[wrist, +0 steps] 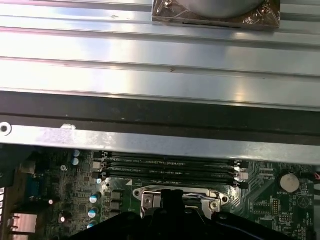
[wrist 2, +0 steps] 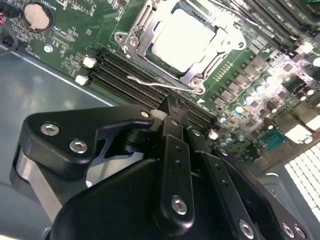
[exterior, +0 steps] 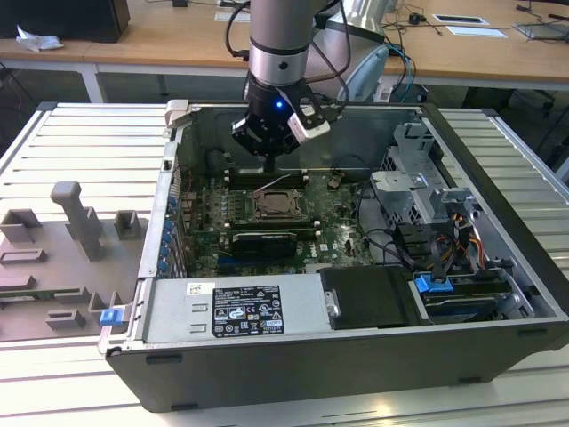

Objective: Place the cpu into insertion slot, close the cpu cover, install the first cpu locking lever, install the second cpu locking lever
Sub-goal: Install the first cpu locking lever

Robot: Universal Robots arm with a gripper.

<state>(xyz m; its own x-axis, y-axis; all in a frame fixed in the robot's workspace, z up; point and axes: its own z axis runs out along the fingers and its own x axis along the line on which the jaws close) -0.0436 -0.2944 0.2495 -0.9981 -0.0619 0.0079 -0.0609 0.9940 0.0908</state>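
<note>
Inside the open computer case (exterior: 267, 378) on the slatted counter (exterior: 71, 142), the cpu (wrist 2: 182, 40) sits in the insertion slot (wrist 2: 196, 82) under the closed cpu cover (wrist 2: 142, 42). The clenched, empty jaws hang near the unlatched locking lever (wrist 2: 150, 82). The lever step seems to be in hand, and it calls for a downward press.

The cpu (wrist 2: 182, 40) — a pale silver-grey square — is sitting flat in the insertion slot (wrist 2: 196, 80), its top showing through the window of the cpu cover (wrist 2: 145, 22). The cover, a thin silvery frame, is lying down flat around it. A thin wire locking lever (wrist 2: 150, 81) is jutting out along one side of the slot — whether it is latching is unclear.
</note>
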